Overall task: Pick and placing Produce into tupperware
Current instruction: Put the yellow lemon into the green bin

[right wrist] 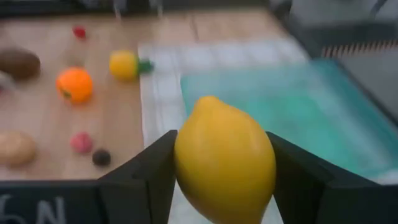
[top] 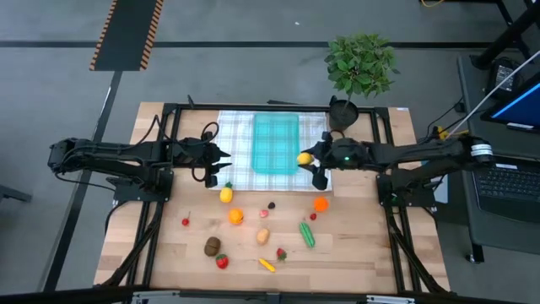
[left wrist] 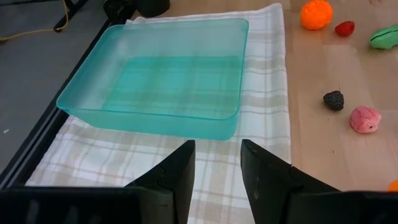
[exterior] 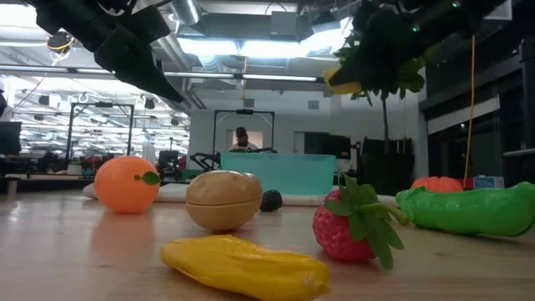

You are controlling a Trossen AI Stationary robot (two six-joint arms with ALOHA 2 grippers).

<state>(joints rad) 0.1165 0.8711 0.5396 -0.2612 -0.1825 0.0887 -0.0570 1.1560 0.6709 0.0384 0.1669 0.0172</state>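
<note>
The teal tupperware lies on a checked cloth at the table's far middle. My right gripper hangs by its near right corner, shut on a yellow lemon that also shows high up in the low view. My left gripper is open with nothing in it, over the cloth just left of the tupperware. The other produce lies on the bare wood nearer the front: a yellow fruit, two oranges, a pea pod, a kiwi and a potato. My right gripper pinches the lemon between its two fingers, one on each long side. The fingers reach in from the table's right side, slanting a little downward. The lemon is lifted clear, above the cloth at the tupperware's edge.
A potted plant stands at the far right, behind my right arm. Strawberries, a dark berry and small red pieces are scattered on the front half of the table. Black frame rails run along both sides.
</note>
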